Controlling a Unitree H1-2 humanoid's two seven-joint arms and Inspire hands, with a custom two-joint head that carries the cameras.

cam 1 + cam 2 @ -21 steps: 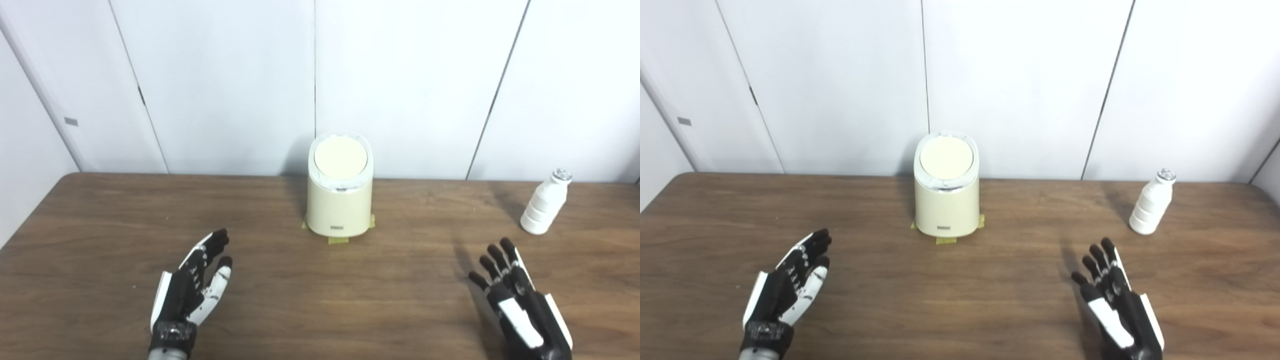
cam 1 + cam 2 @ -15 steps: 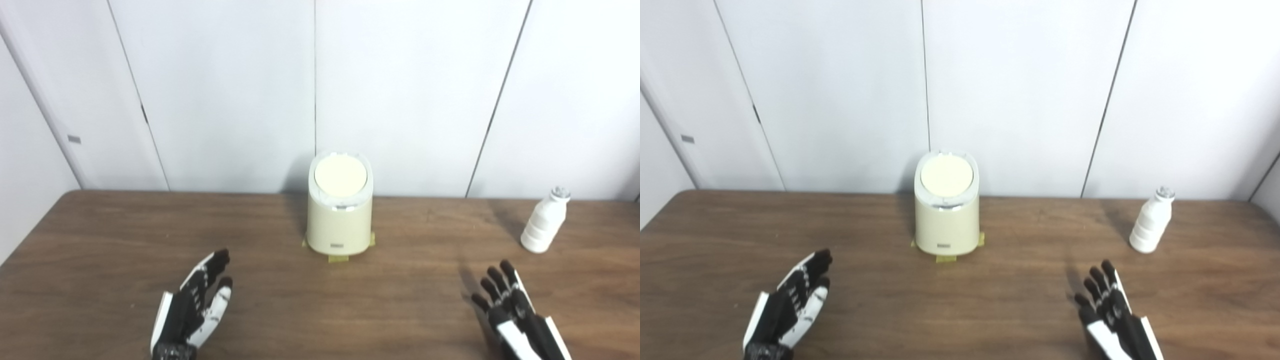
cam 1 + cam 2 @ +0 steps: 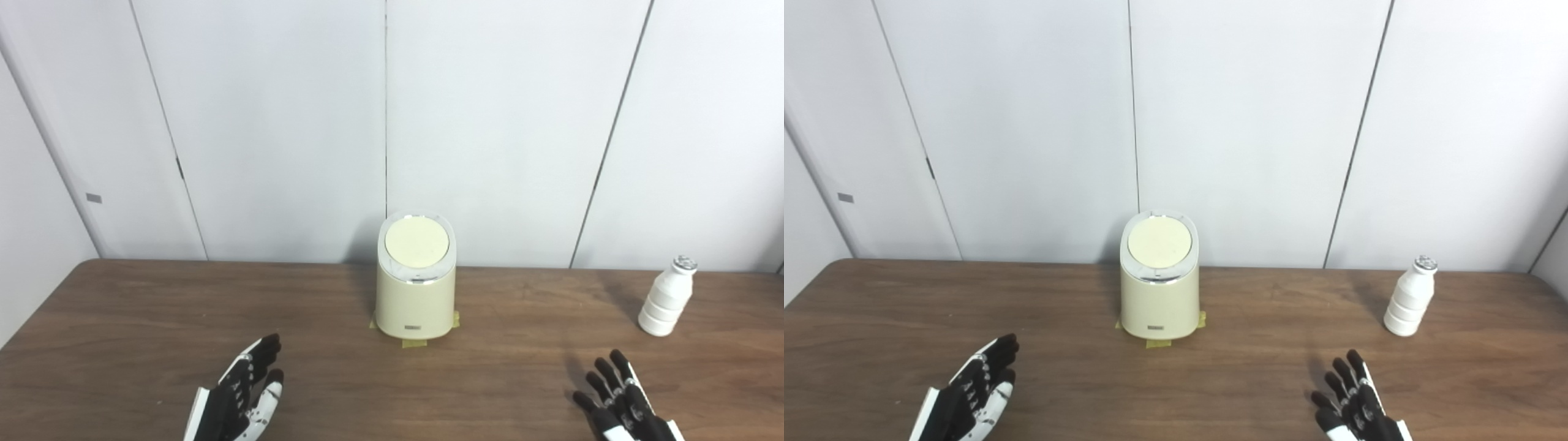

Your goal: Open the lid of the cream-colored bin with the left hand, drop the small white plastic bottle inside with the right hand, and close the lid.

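Note:
The cream-colored bin (image 3: pixel 415 294) stands at the back middle of the wooden table (image 3: pixel 122 318), its round lid (image 3: pixel 417 242) shut flat on top. The small white plastic bottle (image 3: pixel 664 298) stands upright at the back right. My left hand (image 3: pixel 242 398) is open and empty near the front left, well short of the bin. My right hand (image 3: pixel 621 407) is open and empty at the front right, nearer to me than the bottle. Both hands are cut off by the bottom edge.
Yellow tape tabs (image 3: pixel 414 343) stick out under the bin's base. White wall panels (image 3: pixel 502 122) stand right behind the table. The table's left edge runs diagonally at the far left.
The whole picture has shifted down, so the camera has tilted up. The bin, the bottle and both hands keep their places relative to one another.

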